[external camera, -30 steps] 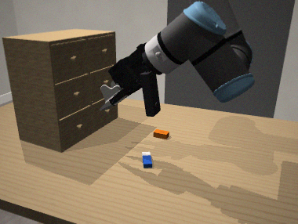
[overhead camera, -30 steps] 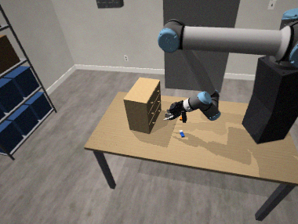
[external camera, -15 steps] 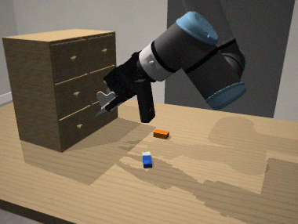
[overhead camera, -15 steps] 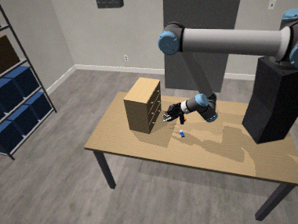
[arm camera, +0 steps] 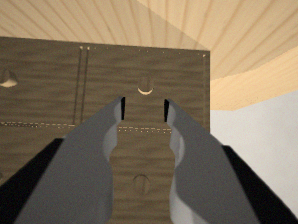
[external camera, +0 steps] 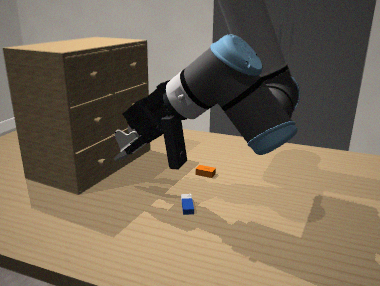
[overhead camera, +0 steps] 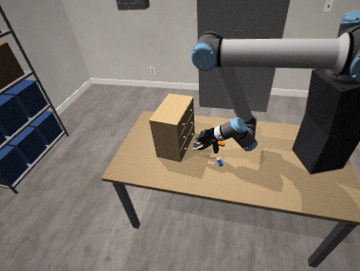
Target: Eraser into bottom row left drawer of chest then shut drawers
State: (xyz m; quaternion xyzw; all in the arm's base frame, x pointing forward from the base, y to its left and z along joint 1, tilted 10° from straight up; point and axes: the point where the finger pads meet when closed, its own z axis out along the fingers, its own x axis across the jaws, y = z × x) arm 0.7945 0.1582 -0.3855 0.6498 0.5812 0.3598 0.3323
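Observation:
The wooden chest [overhead camera: 172, 127] stands upright on the table with three rows of two drawers, all shut. It also shows in the exterior view [external camera: 80, 107]. My gripper [external camera: 125, 144] is level with the bottom row, a short way in front of the drawer fronts. Its fingers are a little apart with nothing between them. In the wrist view the gripper [arm camera: 144, 112] points at the knob [arm camera: 145, 87] of the bottom row's left drawer, without touching it. The eraser [external camera: 187, 204], blue with a white end, lies flat on the table behind the gripper. It also shows in the top view [overhead camera: 219, 161].
A small orange block [external camera: 205, 171] lies on the table near the eraser, under my wrist. The arm's dark base column [overhead camera: 332, 123] stands at the table's right end. A shelf with blue bins [overhead camera: 21, 123] stands on the floor to the left.

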